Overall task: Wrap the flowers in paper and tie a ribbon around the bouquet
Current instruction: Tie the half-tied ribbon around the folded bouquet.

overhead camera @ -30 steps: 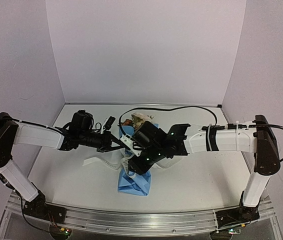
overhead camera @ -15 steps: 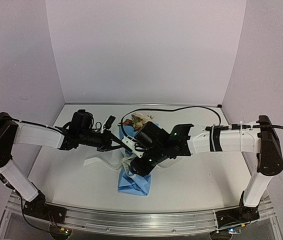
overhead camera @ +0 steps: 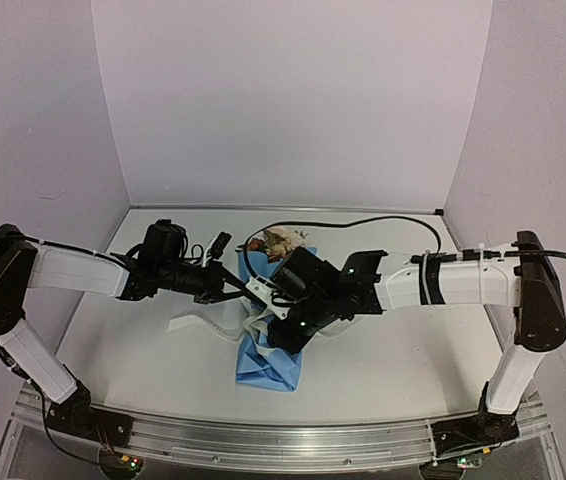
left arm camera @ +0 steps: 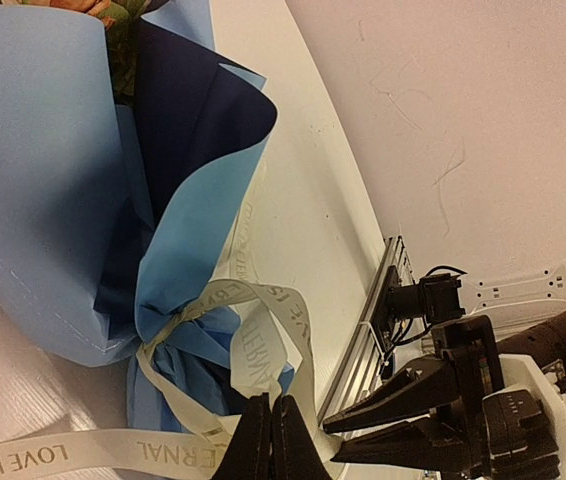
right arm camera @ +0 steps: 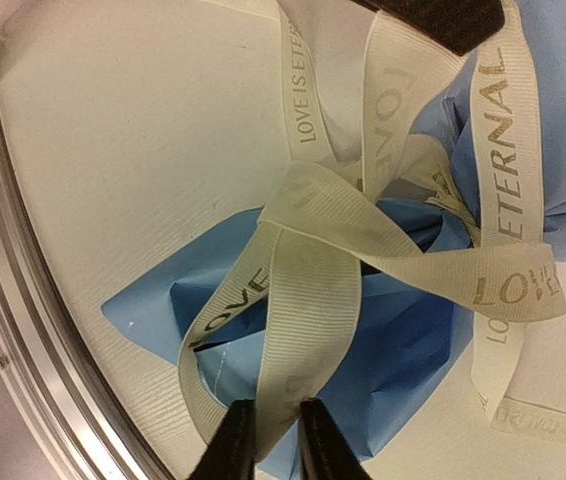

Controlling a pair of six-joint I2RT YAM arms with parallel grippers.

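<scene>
The bouquet lies mid-table, a light-blue paper (overhead camera: pixel 268 365) cone pinched at its middle, with the flowers (overhead camera: pixel 281 240) showing at its far end. The cream ribbon (overhead camera: pixel 195 325) is looped round the pinch and trails left. My left gripper (overhead camera: pixel 241 291) is above the pinch; its wrist view shows the jaws (left arm camera: pixel 270 412) shut on a ribbon (left arm camera: pixel 263 335) loop beside the paper (left arm camera: pixel 43 180). My right gripper (overhead camera: pixel 279 336) is just right of it. Its jaws (right arm camera: pixel 268 425) stand close together, with a folded band of ribbon (right arm camera: pixel 313 300) pinched between them over the paper's (right arm camera: pixel 403 350) tail.
A black cable (overhead camera: pixel 363 218) curves across the back of the white table (overhead camera: pixel 413 350). An aluminium rail (overhead camera: pixel 283 440) runs along the near edge, also close to the right gripper's jaws (right arm camera: pixel 23 300). White walls close in the back and sides.
My right gripper's jaws have narrowed onto the ribbon band, and that arm has shifted slightly. The left arm and the bouquet have stayed put.
</scene>
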